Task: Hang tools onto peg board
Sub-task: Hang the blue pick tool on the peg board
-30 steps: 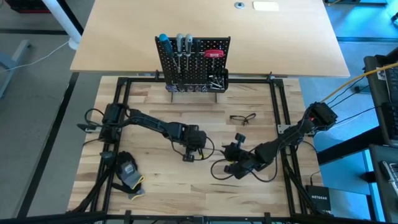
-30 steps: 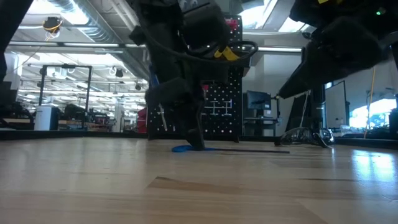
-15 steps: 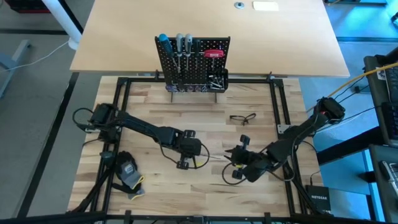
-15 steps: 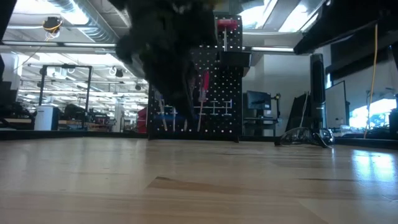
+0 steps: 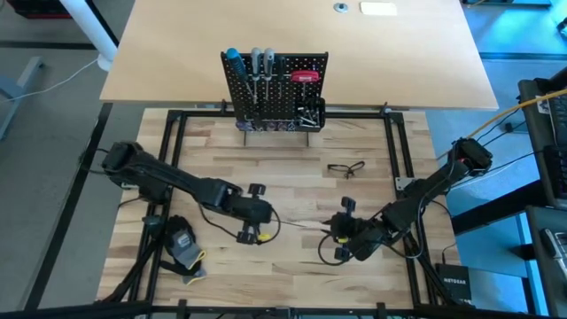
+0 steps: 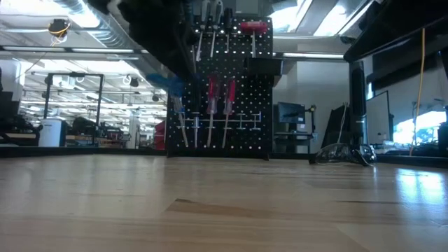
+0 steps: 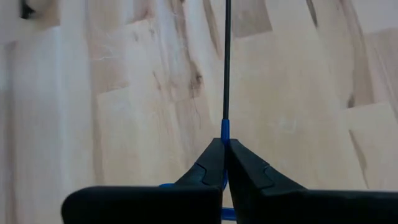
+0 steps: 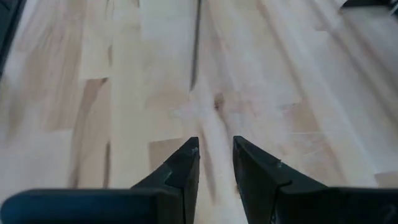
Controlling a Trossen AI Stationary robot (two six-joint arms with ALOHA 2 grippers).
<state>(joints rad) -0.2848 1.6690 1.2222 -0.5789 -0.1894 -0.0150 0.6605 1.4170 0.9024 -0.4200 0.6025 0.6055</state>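
Observation:
The black peg board (image 5: 275, 89) stands upright at the table's far edge, with blue, grey and red tools hanging on it and a small bin (image 5: 310, 113); it also shows in the low view (image 6: 224, 91). My left gripper (image 5: 266, 221) is left of the table's middle, shut on a blue-handled screwdriver (image 7: 226, 74). The screwdriver's thin dark shaft (image 5: 301, 224) points toward the table's right. My right gripper (image 5: 341, 232) is open and empty just right of the shaft's tip, its fingers (image 8: 186, 162) above bare wood. My left gripper pinches the blue handle's shaft end (image 7: 225, 132) between its two fingertips. The fingers lie along the screwdriver, and the shaft runs straight on ahead of them. The blue handle (image 6: 164, 84) is well above the table in the low view.
Clear safety glasses (image 5: 345, 167) lie right of the middle, toward the far side. A black-and-yellow glove (image 5: 183, 244) lies at the near left. A black frame (image 5: 394, 151) borders the wooden work area. Bare wood lies between the grippers and the peg board.
My left gripper has gone toward the table's near-left and up, lifting the blue-handled screwdriver off the table where it lay. My right gripper has drawn back a little toward the near right edge.

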